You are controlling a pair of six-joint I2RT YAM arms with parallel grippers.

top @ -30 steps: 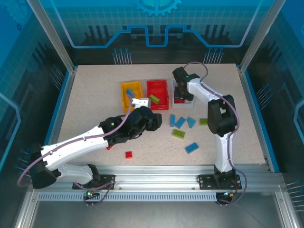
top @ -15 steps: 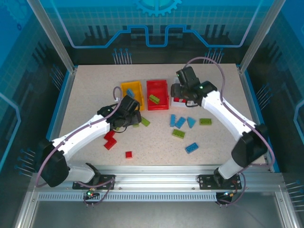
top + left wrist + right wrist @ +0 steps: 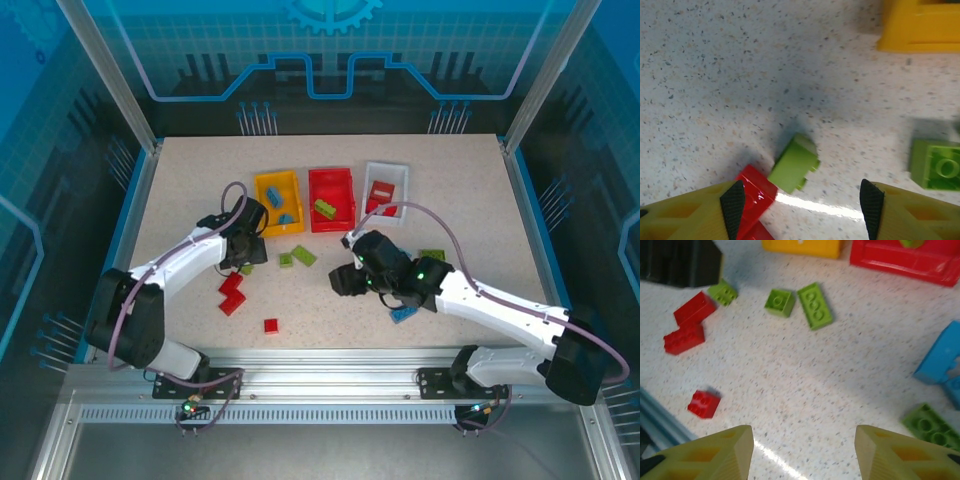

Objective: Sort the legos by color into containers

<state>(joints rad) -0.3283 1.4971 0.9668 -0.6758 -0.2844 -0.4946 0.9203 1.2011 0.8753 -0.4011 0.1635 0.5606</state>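
**Both grippers over the loose legos.** Both pincers stand released and empty. My left gripper (image 3: pixel 799 202) hangs low over the table (image 3: pixel 715 75). A small lime green brick (image 3: pixel 794 164) lies just ahead of it, roughly centred between the jaws. The brick's near corner meets a red brick (image 3: pixel 753 192) by the left finger, and I cannot tell whether they touch or overlap. The yellow bin (image 3: pixel 920 30) sits further ahead, to the right. I judge the legos light, rigid and slick, apt to skid, so I would pinch this one low across its long straight sides. My right gripper (image 3: pixel 802 440) hovers with two green bricks (image 3: pixel 815 305) well ahead, short of the red bin (image 3: pixel 910 260). The fingers (image 3: pixel 690 215) run off the lower edge, the right wrist view is blurred, and from above the right arm partly covers a blue brick (image 3: pixel 404 314).
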